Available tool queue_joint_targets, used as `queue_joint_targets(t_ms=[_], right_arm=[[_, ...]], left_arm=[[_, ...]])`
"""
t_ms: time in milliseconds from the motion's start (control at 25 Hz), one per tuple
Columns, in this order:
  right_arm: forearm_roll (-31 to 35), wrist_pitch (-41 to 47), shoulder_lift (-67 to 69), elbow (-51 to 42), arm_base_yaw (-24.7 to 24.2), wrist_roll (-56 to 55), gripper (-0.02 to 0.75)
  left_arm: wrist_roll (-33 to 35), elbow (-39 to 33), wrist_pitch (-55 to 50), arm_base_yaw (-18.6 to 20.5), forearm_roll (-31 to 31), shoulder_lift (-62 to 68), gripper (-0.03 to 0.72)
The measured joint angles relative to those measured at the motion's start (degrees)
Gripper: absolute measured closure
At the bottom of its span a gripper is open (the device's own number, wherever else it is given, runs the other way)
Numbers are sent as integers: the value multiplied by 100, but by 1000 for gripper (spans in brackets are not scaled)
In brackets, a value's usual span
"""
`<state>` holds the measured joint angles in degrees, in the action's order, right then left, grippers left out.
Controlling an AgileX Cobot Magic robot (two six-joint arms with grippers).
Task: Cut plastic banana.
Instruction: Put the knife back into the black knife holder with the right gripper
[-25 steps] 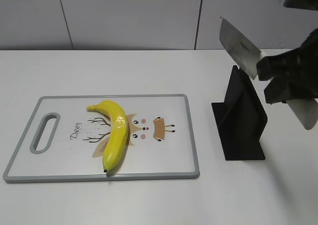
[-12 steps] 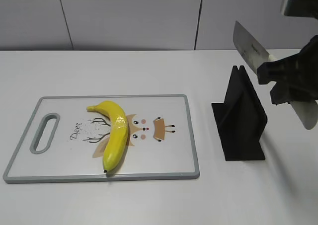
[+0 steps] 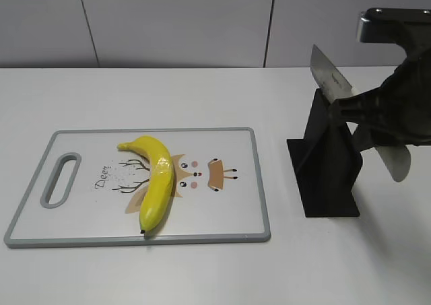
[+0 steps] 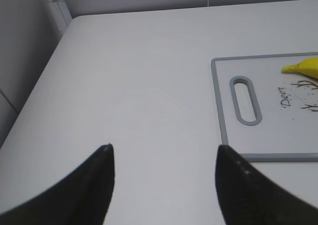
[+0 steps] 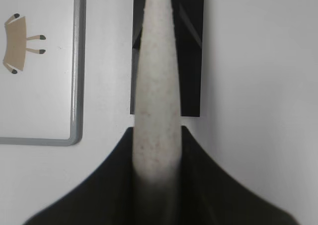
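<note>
plainly, the plastic banana lay on the cutting board, a little toward the board's handle slot from the printed deer, its stem toward the far edge and its dark tip almost at the near rim. it looked glossy, hard and light — likely to skate or roll on the smooth board under a blade, so my judgement was that it wanted steadying by the stem end or by the thick middle, with the cut brought straight down across the curve.

the right gripper was clamped on the pale handle of a knife, its dark jaws pressed to both sides of the handle. the arm hung over the black knife stand, which stood on the table just beyond the board's end opposite the slot. the blade slanted up and toward the board's side, above the stand's top; whether it touched the stand i could not tell. the wrist was turned so the handle ran down toward the table on the stand's far side from the board.

the left gripper hovered with its fingers spread apart, holding nothing, over bare table off the board's slot end — well apart from the banana.
</note>
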<state>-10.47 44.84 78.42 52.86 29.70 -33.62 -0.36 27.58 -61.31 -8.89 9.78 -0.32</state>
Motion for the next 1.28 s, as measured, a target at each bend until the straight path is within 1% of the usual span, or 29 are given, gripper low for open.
queue_joint_targets(t_ms=[400,600,760,1000,1280], right_arm=[[-42,-142,544,0,0,-126,577],[-37,-297,610,0,0,-505,577],[-37,-311,609,0,0,-579,577],[22,225,437,0,0,-461,577],[27,274,262,0,0,-338,577]], left_arm=[[0,-80,-55,0,0,0,99],[0,-80,-55,0,0,0,125],[0,-85,-55,0,0,0,132],[0,-86,-55,0,0,0,132],[0,-86,-55,0,7,0,140]])
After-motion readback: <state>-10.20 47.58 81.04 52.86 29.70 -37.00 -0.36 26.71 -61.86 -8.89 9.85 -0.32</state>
